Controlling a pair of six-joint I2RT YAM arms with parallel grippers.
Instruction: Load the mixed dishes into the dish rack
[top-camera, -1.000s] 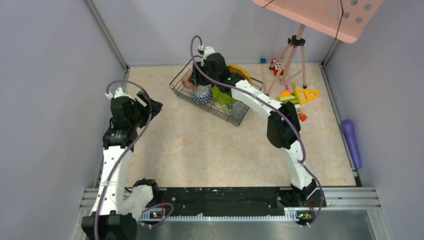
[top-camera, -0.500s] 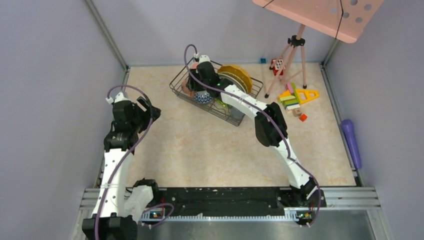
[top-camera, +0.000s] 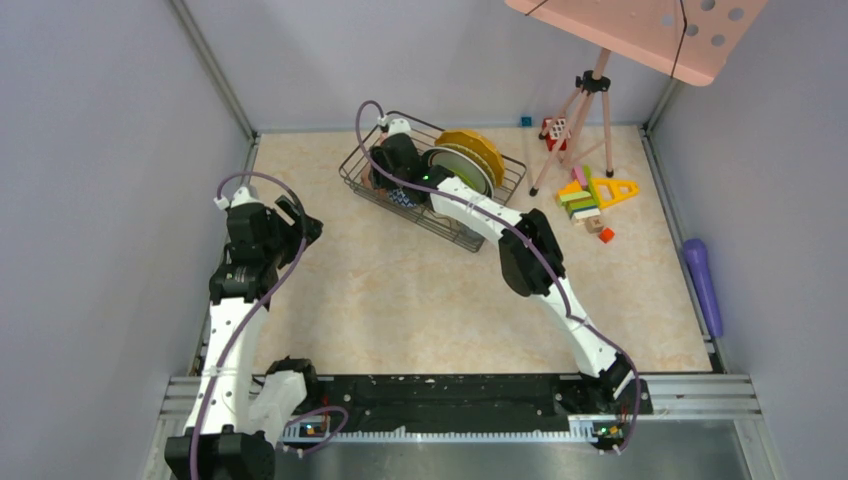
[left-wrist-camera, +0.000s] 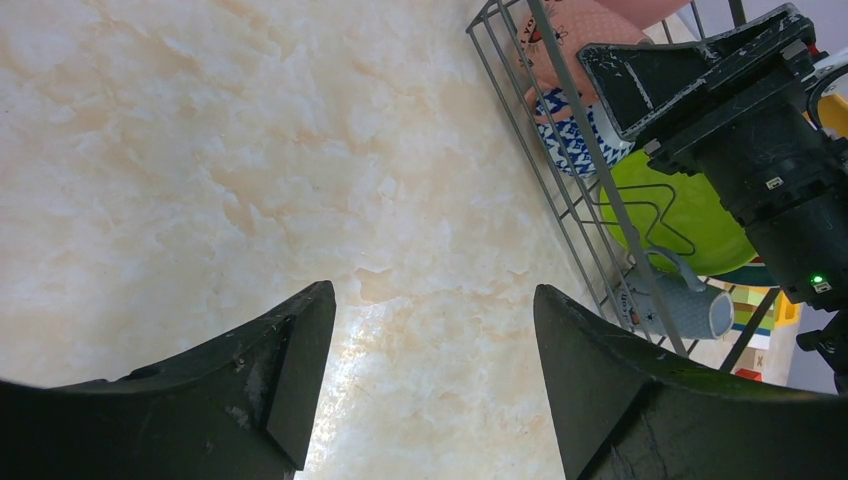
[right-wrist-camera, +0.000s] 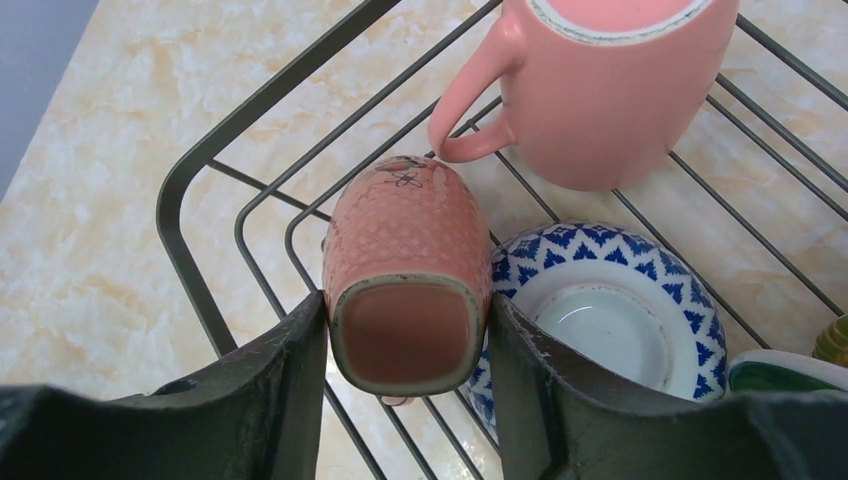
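Observation:
The dark wire dish rack (top-camera: 350, 180) stands at the back centre of the table. My right gripper (top-camera: 385, 165) reaches into its left corner. In the right wrist view my right gripper (right-wrist-camera: 408, 310) is opening around a textured pink mug (right-wrist-camera: 405, 250), base toward the camera, low over the rack wires (right-wrist-camera: 180, 180). A smooth pink mug (right-wrist-camera: 610, 90) and the blue-white patterned bowl (right-wrist-camera: 620, 320) lie beside it. The yellow scalloped plate (top-camera: 478, 148) and green-rimmed white plate (top-camera: 455, 165) stand upright in the rack. My left gripper (top-camera: 305, 220) is open and empty over bare table (left-wrist-camera: 435, 295).
The left wrist view shows the rack's side (left-wrist-camera: 560, 130), a lime green plate (left-wrist-camera: 690, 210) and a grey mug (left-wrist-camera: 690, 305). Toy blocks (top-camera: 590, 195) and a tripod (top-camera: 585, 110) stand right of the rack. A purple object (top-camera: 703, 280) lies at the right wall.
My right gripper has moved lower at the rack's left corner, uncovering more of the upright plates. The left arm has barely moved.

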